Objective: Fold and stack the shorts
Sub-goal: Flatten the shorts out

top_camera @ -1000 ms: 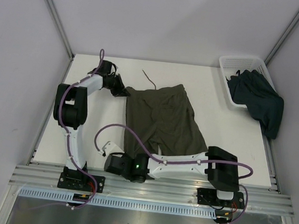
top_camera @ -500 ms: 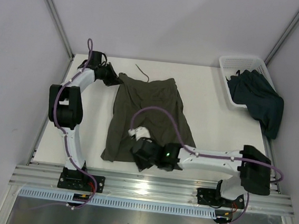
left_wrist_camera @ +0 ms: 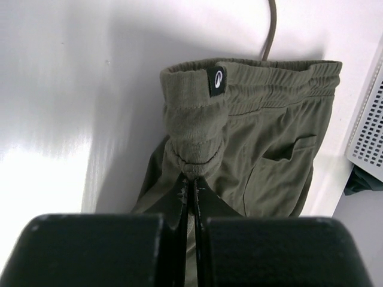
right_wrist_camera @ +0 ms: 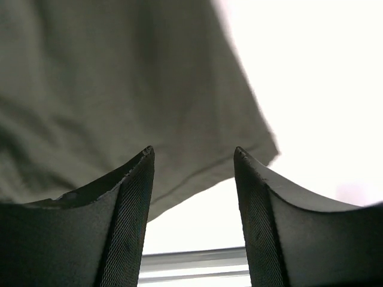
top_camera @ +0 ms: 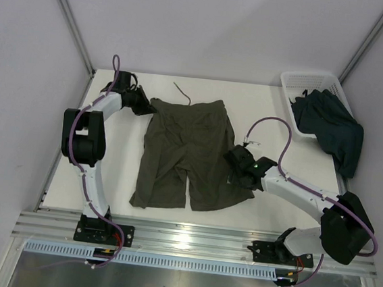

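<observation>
olive shorts [left_wrist_camera: 263,137] bear black logo tag [left_wrist_camera: 218,81]

Left wrist view: the olive-green cloth shorts [left_wrist_camera: 263,137] pass behind the black left fingers [left_wrist_camera: 96,251], so the clamped edge and the cloth below it are hidden. The olive drawstring [left_wrist_camera: 271,30] leaves the top edge. The white plastic mesh basket [left_wrist_camera: 370,119] is cut off at the right edge.

Right wrist view: the olive cloth is blurred and runs past the top and left edges.

Top view: the dark navy-teal cloth shorts [top_camera: 329,126] cover the basket's right wall, and their outline is not readable.
</observation>
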Available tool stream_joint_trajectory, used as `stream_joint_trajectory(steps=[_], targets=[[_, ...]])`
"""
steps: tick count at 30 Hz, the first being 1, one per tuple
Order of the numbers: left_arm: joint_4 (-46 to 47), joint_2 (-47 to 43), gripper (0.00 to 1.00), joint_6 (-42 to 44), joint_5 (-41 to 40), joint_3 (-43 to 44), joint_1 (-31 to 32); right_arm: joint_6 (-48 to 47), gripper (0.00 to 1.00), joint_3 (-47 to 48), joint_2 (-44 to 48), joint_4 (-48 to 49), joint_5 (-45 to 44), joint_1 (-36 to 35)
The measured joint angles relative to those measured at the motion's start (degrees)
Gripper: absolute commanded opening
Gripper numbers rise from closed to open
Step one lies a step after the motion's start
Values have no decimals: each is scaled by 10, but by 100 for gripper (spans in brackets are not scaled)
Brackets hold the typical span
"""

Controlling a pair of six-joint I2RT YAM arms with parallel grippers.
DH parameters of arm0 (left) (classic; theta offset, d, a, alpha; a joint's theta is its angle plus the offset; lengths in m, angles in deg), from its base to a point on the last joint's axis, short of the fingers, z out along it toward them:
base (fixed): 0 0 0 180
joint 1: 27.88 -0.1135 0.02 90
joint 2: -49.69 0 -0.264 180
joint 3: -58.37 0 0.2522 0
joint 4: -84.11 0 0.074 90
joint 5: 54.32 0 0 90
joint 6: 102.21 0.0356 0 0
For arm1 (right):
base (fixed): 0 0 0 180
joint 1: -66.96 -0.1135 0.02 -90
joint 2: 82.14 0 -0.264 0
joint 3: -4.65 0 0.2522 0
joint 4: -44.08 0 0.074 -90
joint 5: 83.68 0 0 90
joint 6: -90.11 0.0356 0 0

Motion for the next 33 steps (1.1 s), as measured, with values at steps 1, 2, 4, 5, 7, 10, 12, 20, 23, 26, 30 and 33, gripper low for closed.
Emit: stream_joint_trajectory(steps=[1, 2, 4, 5, 7, 10, 12, 20, 23, 26, 30, 33], targets=[[0, -1, 0, 0, -1, -2, -2, 9, 56, -1, 2, -11, -7, 8], [2, -2, 0, 0, -2, -4, -2, 18, 56, -5, 5, -16, -10, 17], [8, -7, 0, 0, -2, -12, -7, 34, 56, -20, 17, -24, -13, 36], [10, -9, 0, 0, -3, -17, -9, 43, 57, -29, 24, -28, -13, 44], [14, -15, 0, 0, -7, -25, -13, 57, 57, -45, 38, -38, -12, 59], [23, -25, 0, -4, -12, -41, -19, 81, 58, -66, 58, -49, -3, 68], [28, -35, 0, -9, -15, -55, -22, 91, 59, -80, 67, -47, 8, 72], [48, -55, 0, -15, -22, -87, -33, 95, 54, -111, 51, 7, 54, 108], [52, -56, 0, -15, -23, -88, -33, 92, 36, -111, 31, 32, 57, 117], [56, -61, 0, -16, -26, -94, -33, 89, 5, -111, 16, 59, 64, 134], [71, -83, 0, -26, -27, -125, -36, 82, 0, -85, -30, 77, 72, 169], [103, -114, 0, -44, -27, -174, -45, 68, 0, -42, -61, 88, 84, 215]])
